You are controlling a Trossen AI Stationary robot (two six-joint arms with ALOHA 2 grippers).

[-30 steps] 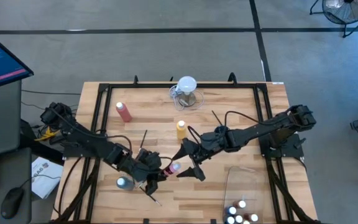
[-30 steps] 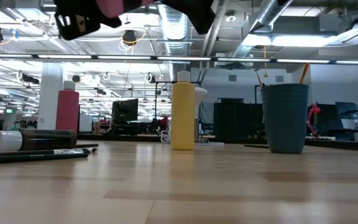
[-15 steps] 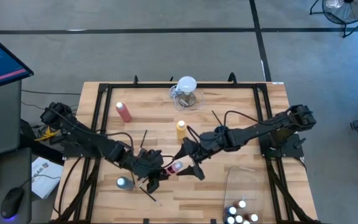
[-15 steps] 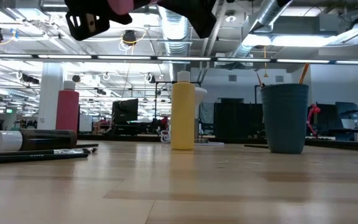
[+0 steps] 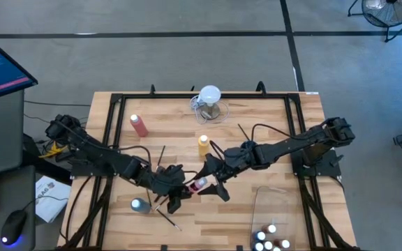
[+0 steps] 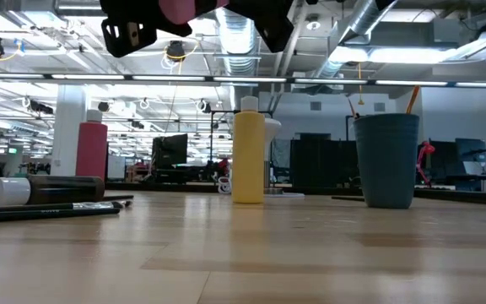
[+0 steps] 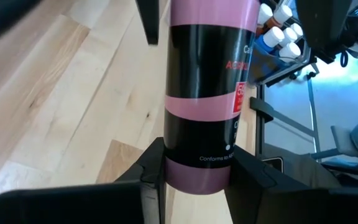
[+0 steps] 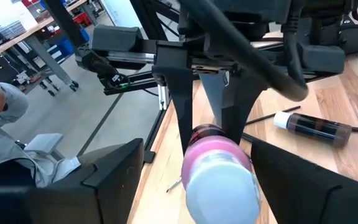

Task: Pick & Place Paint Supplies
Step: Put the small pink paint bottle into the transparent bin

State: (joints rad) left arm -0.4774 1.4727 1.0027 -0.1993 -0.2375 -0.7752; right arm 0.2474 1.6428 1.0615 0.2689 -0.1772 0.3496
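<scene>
Gripping a pink paint bottle [image 7: 207, 93] by its base, the left gripper [image 5: 175, 192] is holding it above the table's near middle, its two fingers [image 7: 146, 171] pressing on the black-and-pink label from either side. The bottle's white cap is pointing toward the right gripper [image 5: 211, 180], which is hanging just beside it with its fingers [image 8: 107, 180] standing wide apart, one on each side of the capped end and not touching it. In the low view the pair are showing only as dark shapes at the top with a bit of pink [image 6: 178, 8] between them.

Below the left arm, a dark bottle with a white cap [image 8: 309, 126] is lying on its side on the wooden table [image 5: 257, 146], with a thin dark paintbrush [image 6: 45, 212] resting near it. A yellow squeeze bottle [image 5: 203, 144] is standing upright near the table's middle, and a pink-red squeeze bottle [image 5: 139, 125] is standing toward the far left. A cluster of white-capped small bottles [image 5: 269, 239] is sitting inside a clear bin [image 5: 264, 202] at the near right. A small lamp with a white round top [image 5: 209, 103] is sitting at the far edge.
</scene>
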